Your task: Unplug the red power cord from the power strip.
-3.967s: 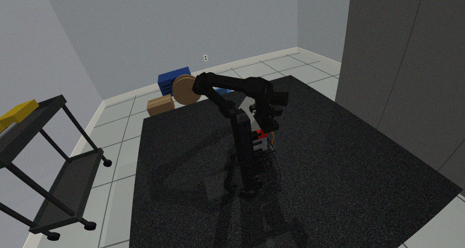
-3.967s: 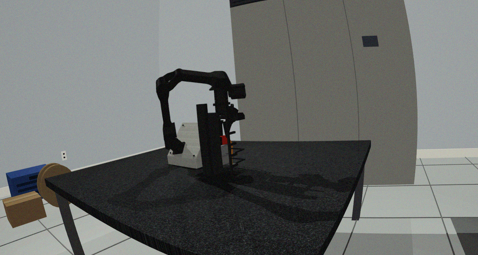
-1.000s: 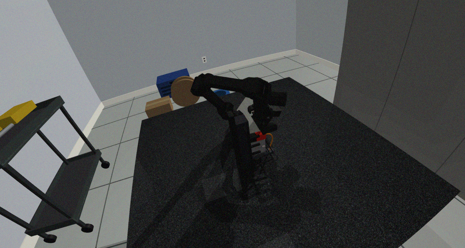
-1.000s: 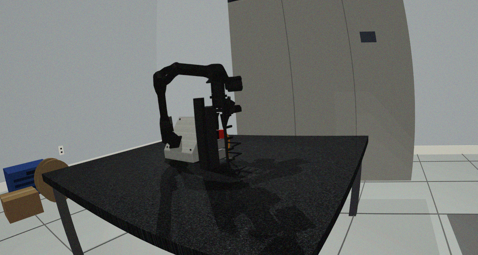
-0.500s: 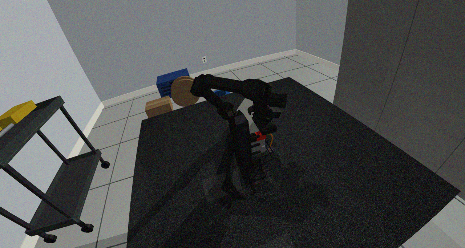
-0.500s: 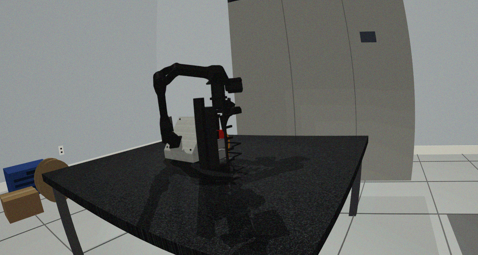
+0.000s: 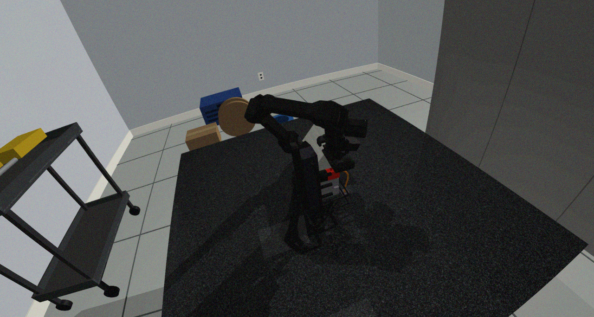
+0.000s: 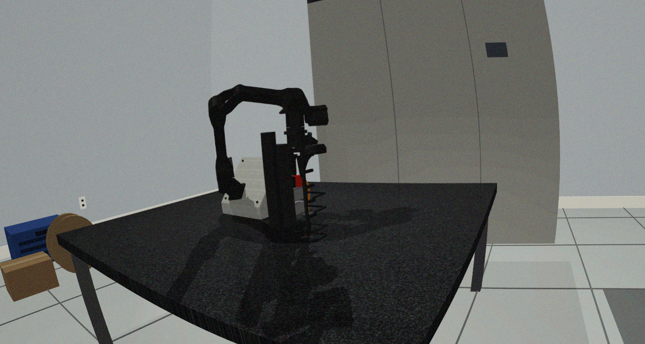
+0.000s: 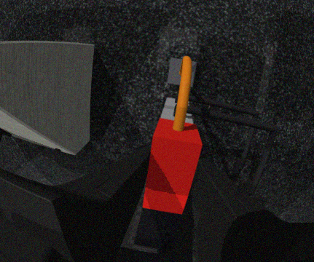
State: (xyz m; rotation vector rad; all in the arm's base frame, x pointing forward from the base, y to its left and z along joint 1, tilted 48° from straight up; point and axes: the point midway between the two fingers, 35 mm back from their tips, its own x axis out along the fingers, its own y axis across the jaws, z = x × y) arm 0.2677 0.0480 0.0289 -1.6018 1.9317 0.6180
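Note:
The red plug (image 7: 333, 174) (image 8: 298, 181) (image 9: 175, 160) is high on the black upright power strip (image 8: 284, 197), above several grey plugs (image 7: 330, 189) (image 9: 167, 113). The orange cord (image 7: 347, 177) (image 8: 309, 202) (image 9: 184, 94) leaves its front face and curves down. My gripper (image 7: 337, 169) (image 8: 299, 173) (image 9: 173, 160) points down from above and is shut on the red plug, with one finger on each side. The plug's back end is against a dark part of the strip; its contacts are hidden, so I cannot tell how deep it sits.
Thin black wire hooks (image 8: 317, 193) (image 9: 233, 116) stick out below the plug, close to the cord. A pale box with a sloped face (image 8: 248, 180) (image 9: 55, 84) stands beside the strip on the dark table (image 7: 456, 240) (image 8: 387, 252). A wheeled cart (image 7: 85, 236) stands on the floor.

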